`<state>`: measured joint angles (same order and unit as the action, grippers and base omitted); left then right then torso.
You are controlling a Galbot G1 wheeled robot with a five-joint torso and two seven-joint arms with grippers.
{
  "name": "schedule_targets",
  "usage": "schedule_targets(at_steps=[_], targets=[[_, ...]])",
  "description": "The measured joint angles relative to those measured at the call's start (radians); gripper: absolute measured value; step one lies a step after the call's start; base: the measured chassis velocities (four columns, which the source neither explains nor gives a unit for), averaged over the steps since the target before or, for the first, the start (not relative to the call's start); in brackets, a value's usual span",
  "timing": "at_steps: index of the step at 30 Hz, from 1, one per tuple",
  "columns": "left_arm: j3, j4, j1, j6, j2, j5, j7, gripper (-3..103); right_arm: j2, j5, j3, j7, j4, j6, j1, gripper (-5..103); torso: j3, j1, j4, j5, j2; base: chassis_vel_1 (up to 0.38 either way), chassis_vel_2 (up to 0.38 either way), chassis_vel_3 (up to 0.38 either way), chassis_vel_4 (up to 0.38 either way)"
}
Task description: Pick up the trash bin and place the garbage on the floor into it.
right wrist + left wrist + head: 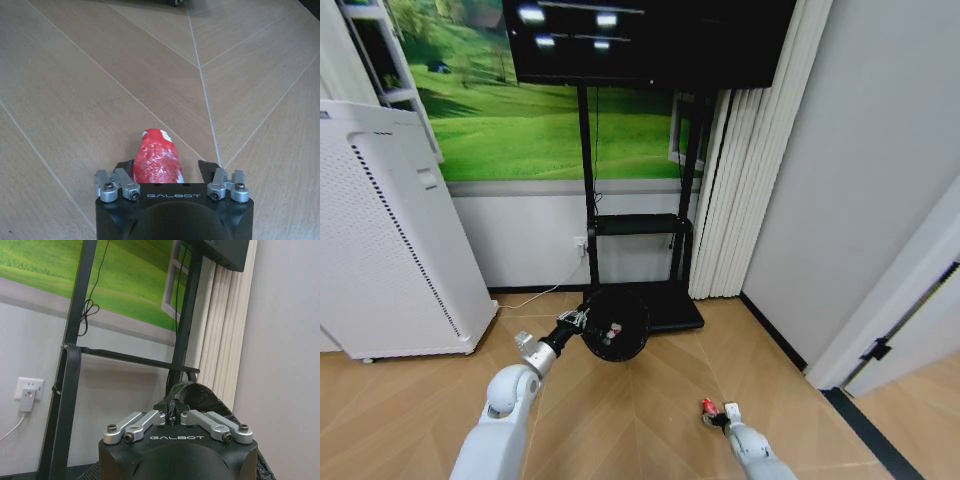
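Note:
The trash bin (617, 325) is black and round with a black bag liner; it hangs off the floor in front of the TV stand, its mouth turned toward me. A small red-and-white piece (613, 328) shows inside. My left gripper (582, 322) is shut on its rim, and the left wrist view shows the liner (192, 392) pinched in that gripper (174, 411). One piece of garbage, a red-and-white wrapper (156, 159), lies on the tan chevron floor (75, 90). My right gripper (165, 169) is low and open, its jaws on either side of the wrapper (708, 407).
A tall white air purifier (390, 240) stands at the left. The black TV stand (660, 305) and its cables are just behind the bin. White folded panels (740, 170) and a grey wall close the right side, with a dark floor strip (865, 428).

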<state>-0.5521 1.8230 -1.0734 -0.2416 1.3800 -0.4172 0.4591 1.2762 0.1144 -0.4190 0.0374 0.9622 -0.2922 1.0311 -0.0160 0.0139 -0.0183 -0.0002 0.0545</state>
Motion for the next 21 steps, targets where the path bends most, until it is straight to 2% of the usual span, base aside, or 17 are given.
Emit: schedule_targets(at_steps=[2,3,5,6,8,12,17,18,19,20,21], targets=[[0.002,0.003,0.001,-0.002,0.001,-0.004,-0.007,7,-0.004,0.0,0.0,0.002,-0.001,0.0,0.001,65,0.0,0.0,0.0001,0.0001,0.0,0.0,0.0,0.0,0.0],[0.002,0.003,0.001,-0.002,0.001,-0.004,-0.007,7,-0.004,0.0,0.0,0.002,-0.001,0.0,0.001,65,0.0,0.0,0.0001,0.0001,0.0,0.0,0.0,0.0,0.0],[0.004,0.01,0.001,-0.006,0.002,-0.011,-0.011,7,-0.007,0.0,-0.001,0.005,-0.003,0.001,0.004,54,0.0,0.0,0.0001,0.0001,0.0,0.0,0.0,0.0,0.0],[0.004,0.01,0.001,-0.006,0.002,-0.011,-0.011,7,-0.007,0.0,-0.001,0.005,-0.003,0.001,0.004,54,0.0,0.0,0.0001,0.0001,0.0,0.0,0.0,0.0,0.0],[0.006,0.018,0.002,-0.01,0.002,-0.012,-0.013,7,-0.012,0.0,-0.001,0.009,-0.008,0.009,0.005,47,0.0,0.0,-0.0001,-0.0001,0.0,0.0,0.0,0.0,0.0],[0.008,0.021,0.004,-0.013,0.002,-0.012,-0.018,7,-0.015,0.001,-0.002,0.002,-0.006,0.017,0.008,46,0.0,0.0,-0.0001,0.0004,0.0,0.0,0.0,0.0,0.0],[0.01,0.021,0.001,-0.014,0.008,-0.008,-0.021,7,-0.034,0.033,-0.053,-0.041,0.078,0.022,0.037,46,-0.001,0.0,-0.001,0.0017,0.0,0.0,0.0,0.0,0.0],[0.01,0.02,-0.001,-0.014,0.01,-0.007,-0.02,7,-0.047,0.044,-0.102,-0.047,0.15,0.023,0.055,46,-0.001,0.0,-0.0003,0.0005,0.0,0.0,0.0,0.0,0.0],[0.009,0.016,-0.001,-0.014,0.011,-0.006,-0.019,7,-0.059,0.055,-0.154,-0.048,0.227,0.024,0.08,45,-0.001,0.0,-0.0006,0.0003,0.0,0.0,0.0,0.0,0.0],[0.009,0.016,-0.001,-0.014,0.011,-0.006,-0.019,7,-0.059,0.055,-0.154,-0.048,0.227,0.024,0.08,45,-0.001,0.0,-0.0006,0.0003,0.0,0.0,0.0,0.0,0.0],[0.009,0.004,0.0,-0.014,0.013,-0.007,-0.019,7,-0.076,0.079,-0.224,-0.048,0.346,0.021,0.12,45,0.0,0.0,-0.0001,0.0007,0.0,0.0,0.0,0.0,0.0]])
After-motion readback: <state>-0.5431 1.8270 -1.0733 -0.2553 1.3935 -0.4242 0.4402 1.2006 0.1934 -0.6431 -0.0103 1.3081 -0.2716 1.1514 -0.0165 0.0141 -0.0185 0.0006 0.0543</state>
